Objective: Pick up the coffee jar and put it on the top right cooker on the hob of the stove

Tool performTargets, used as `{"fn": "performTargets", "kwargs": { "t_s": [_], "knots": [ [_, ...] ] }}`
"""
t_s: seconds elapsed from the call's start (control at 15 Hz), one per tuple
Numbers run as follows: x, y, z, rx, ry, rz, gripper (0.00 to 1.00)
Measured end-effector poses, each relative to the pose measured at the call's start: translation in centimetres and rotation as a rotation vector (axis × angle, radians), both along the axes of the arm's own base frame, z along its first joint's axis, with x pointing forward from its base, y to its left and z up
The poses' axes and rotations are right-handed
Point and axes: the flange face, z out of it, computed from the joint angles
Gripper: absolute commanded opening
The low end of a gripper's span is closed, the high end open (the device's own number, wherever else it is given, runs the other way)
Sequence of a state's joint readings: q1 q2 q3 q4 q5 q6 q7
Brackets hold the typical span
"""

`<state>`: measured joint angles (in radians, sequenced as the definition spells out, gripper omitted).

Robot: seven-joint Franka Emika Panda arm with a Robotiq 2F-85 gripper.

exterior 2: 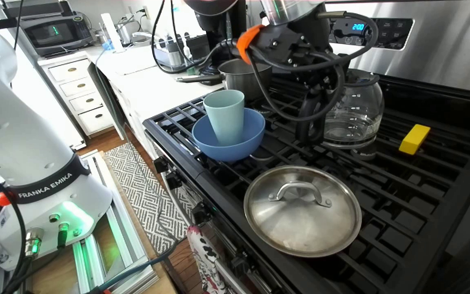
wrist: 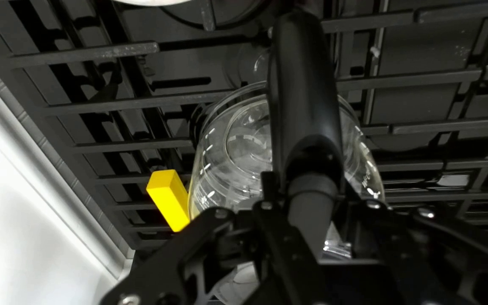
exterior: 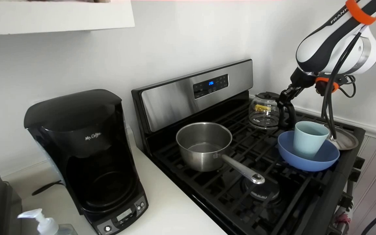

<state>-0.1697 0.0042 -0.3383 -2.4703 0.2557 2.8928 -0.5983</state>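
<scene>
coffee jar (exterior 2: 357, 116): we have it by the handle (wrist: 305, 97), with the round glass below the tool (wrist: 307, 190), upright or nearly so in both exterior views.
tool: clamped on the handle from both sides, as the wrist view shows it; we want that squeeze firm and even, since the glass sits off to one side and its weight could tip the jar in the grip.
top right cooker (exterior 2: 364, 154): below the tool and partly hidden by the glass, as we judge it; so the step in hand looks like centring and setting down.
grate bars (wrist: 91, 53): under the tool; we cannot tell whether the glass touches them. we should lower straight and gently, without twisting, until the jar rests across several bars.
yellow block (wrist: 170, 201): left of the tool in the wrist view, near the glass; drifting that way could push it or catch the jar on it.
blue bowl (exterior 2: 227, 154): near the tool, on the side away from the glass, a pale cup (exterior 2: 223, 116) inside; we should leave room there when backing off.
handle at release: once the jar stands without rocking, we spread the tool evenly and clear the handle before moving away.
</scene>
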Motion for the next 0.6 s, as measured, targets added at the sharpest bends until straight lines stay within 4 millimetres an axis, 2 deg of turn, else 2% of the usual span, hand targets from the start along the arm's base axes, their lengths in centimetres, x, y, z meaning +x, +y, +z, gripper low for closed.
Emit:
{"fn": "performTargets", "kwargs": {
  "t_s": [0.07,0.47,0.6],
  "knots": [
    [0.1,0.0,0.0,-0.001,0.000,0.000,0.59],
    [0.6,-0.3,0.8,-0.010,-0.017,0.000,0.99],
    [0.8,-0.4,1.2,-0.013,-0.024,0.000,1.00]
  ]
}}
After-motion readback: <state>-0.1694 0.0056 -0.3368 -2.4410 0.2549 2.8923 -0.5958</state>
